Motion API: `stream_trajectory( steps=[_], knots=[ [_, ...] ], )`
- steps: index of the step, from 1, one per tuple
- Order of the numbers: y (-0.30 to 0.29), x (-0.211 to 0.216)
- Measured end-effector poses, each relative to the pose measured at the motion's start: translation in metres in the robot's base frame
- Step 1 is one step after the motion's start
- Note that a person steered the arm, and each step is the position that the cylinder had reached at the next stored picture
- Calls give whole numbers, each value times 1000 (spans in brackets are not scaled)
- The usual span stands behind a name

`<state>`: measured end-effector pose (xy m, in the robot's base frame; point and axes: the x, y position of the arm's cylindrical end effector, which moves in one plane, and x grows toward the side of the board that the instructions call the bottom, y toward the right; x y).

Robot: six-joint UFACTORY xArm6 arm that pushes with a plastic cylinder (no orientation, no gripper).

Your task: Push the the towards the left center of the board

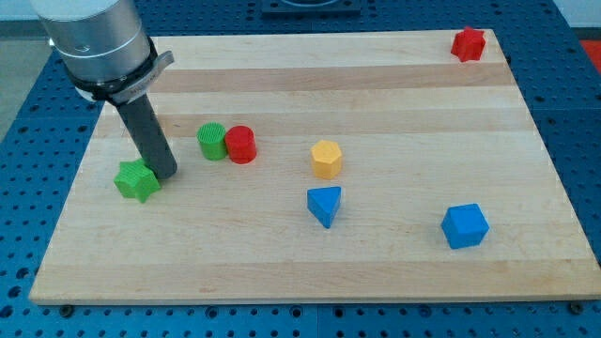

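My tip (165,174) rests on the wooden board (376,272) at the view's left, touching the right side of a green star block (137,179). A green cylinder (212,141) and a red cylinder (241,145) stand side by side, touching, just right of my tip. A yellow hexagonal block (326,159) sits near the middle. A blue triangular block (325,205) lies just below it. A blue cube (465,225) sits at the lower right. A red star block (468,44) sits at the top right corner.
The arm's grey body (94,42) hangs over the board's top left corner. The board lies on a blue perforated table (28,141). The board's left edge is close to the green star.
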<state>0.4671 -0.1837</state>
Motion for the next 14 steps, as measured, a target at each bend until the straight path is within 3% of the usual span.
stream_trajectory(
  steps=[2, 3, 5, 7, 11, 14],
  knots=[
    [66, 21],
    [75, 55],
    [38, 142],
    [-20, 131],
    [-30, 41],
    [-120, 51]
  ],
)
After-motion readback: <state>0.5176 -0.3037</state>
